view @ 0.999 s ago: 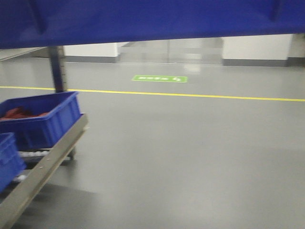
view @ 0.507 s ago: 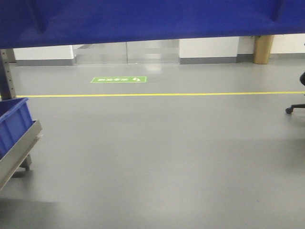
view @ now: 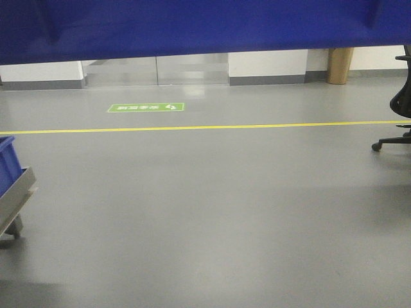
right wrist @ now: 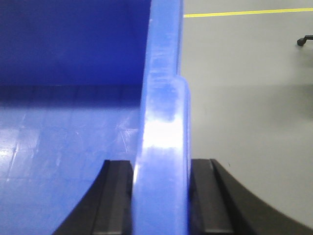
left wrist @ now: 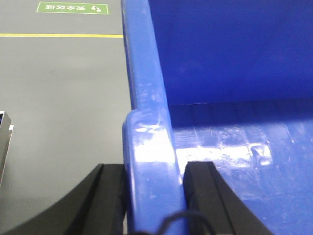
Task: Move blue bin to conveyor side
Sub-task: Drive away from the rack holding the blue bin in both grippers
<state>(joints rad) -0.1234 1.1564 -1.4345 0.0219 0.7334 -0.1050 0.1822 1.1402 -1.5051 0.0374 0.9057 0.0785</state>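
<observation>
2 grippers hold 1 bin (view: pixel 192 25). The left gripper (left wrist: pixel 155 176) clamps its 2 black fingers on the bin's left rim, and the right gripper (right wrist: pixel 160 176) does the same on the right rim. The bin is glossy blue plastic with a thick rounded rim and a scuffed inside. It hangs above the smooth grey floor (view: pixel 212 218) and spans the top of the front view. Beyond are 1 yellow line (view: pixel 257 126), 1 green sign (view: pixel 146 108), 1 chair (view: pixel 398 122), and the corner of 1 small bin (view: pixel 8 160) on a metal rail (view: pixel 16 192).
</observation>
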